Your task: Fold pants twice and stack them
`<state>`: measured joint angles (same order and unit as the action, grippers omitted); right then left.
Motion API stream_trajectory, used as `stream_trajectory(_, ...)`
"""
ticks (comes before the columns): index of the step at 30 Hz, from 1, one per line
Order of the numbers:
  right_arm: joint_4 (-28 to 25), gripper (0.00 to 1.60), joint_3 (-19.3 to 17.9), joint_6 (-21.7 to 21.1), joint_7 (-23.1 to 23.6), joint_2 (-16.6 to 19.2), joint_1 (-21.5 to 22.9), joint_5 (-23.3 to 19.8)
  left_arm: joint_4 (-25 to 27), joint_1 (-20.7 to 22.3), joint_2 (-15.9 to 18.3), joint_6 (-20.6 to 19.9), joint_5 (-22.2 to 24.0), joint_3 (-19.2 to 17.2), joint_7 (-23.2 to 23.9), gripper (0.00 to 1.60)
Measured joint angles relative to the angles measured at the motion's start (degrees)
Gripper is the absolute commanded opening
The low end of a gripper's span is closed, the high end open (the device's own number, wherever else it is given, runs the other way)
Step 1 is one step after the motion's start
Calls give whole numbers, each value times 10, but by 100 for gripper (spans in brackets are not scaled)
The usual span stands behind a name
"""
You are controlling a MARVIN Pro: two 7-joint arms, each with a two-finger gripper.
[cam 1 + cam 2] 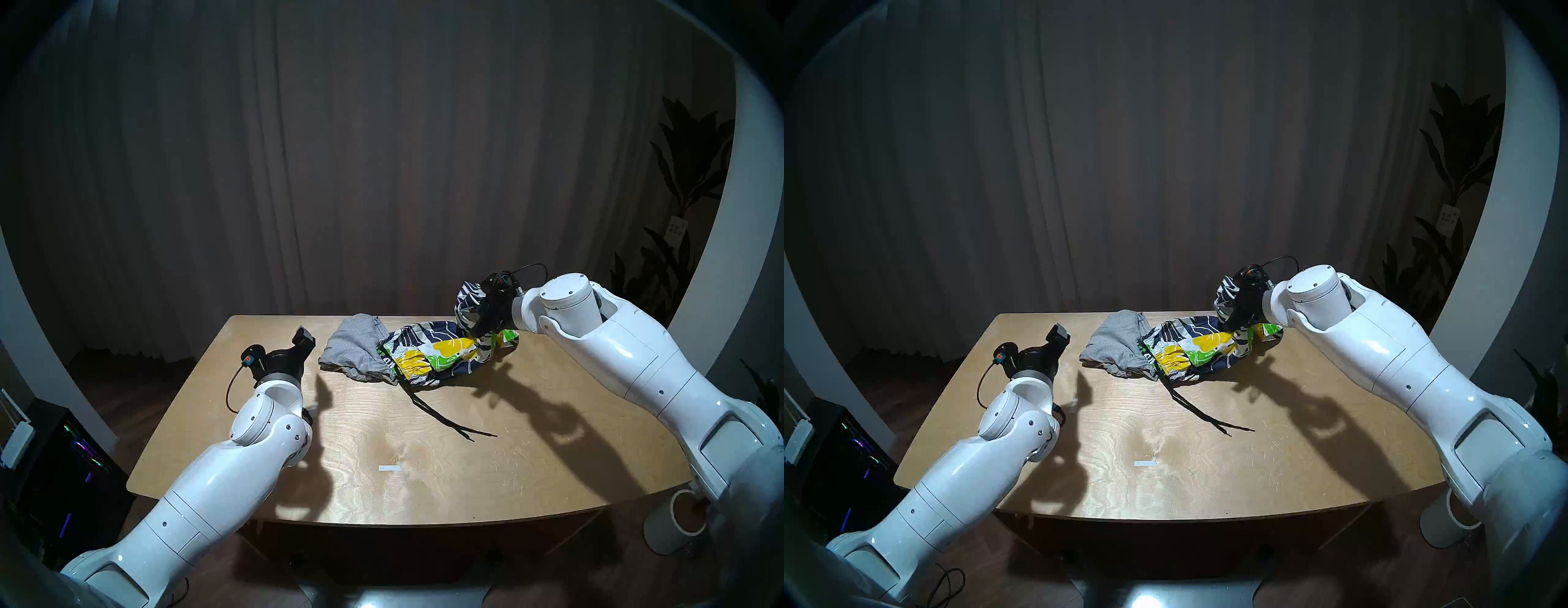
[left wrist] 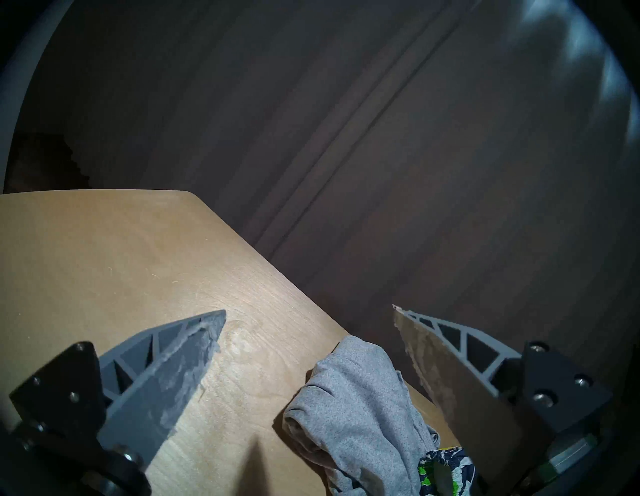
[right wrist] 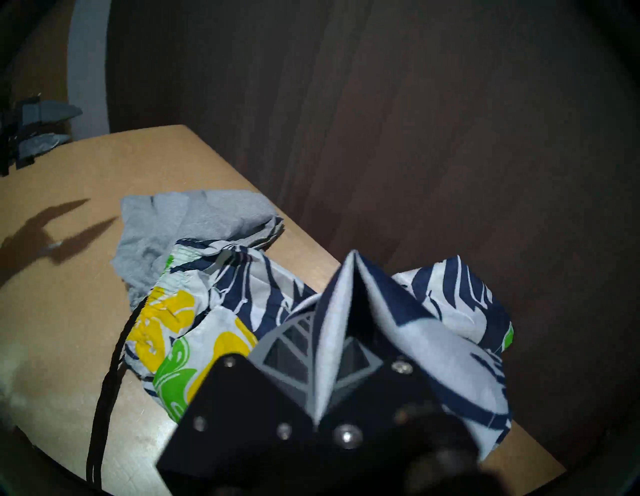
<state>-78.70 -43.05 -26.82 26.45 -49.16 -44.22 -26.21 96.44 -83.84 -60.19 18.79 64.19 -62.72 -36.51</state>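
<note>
On the wooden table point(image 1: 424, 467) two pairs of shorts lie crumpled together near the far edge. The grey jersey shorts point(image 1: 354, 348) are on the left, and the floral shorts point(image 1: 441, 354), navy and white with yellow and green leaves, lie touching them on the right. The black drawstring point(image 1: 441, 418) of the floral pair trails over the table toward the near side.

The right gripper point(image 3: 341, 277) is closed on a fold of the floral shorts and holds this part above the table, while the rest stays on the wood. The left gripper point(image 2: 308, 318) hovers beside the grey shorts with its jaws wide apart and empty.

A small white strip point(image 1: 390, 468) lies on the table; any writing on it is too small to read.
</note>
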Motion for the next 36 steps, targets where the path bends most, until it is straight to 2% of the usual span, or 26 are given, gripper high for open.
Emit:
stream_trajectory(7, 22, 0, 43, 16, 65, -25, 36, 63, 12, -19, 3, 16, -1, -8, -18, 160)
stream_trajectory(18, 98, 0, 112, 66, 158, -74, 94, 144, 28, -41, 7, 39, -4, -18, -39, 160)
stream_trajectory(24, 140, 0, 143, 98, 189, -106, 119, 174, 31, -44, 7, 50, -5, -21, -46, 160)
stream_trajectory(36, 203, 0, 194, 170, 220, -171, 155, 221, 38, -54, 10, 73, -7, -31, -53, 160)
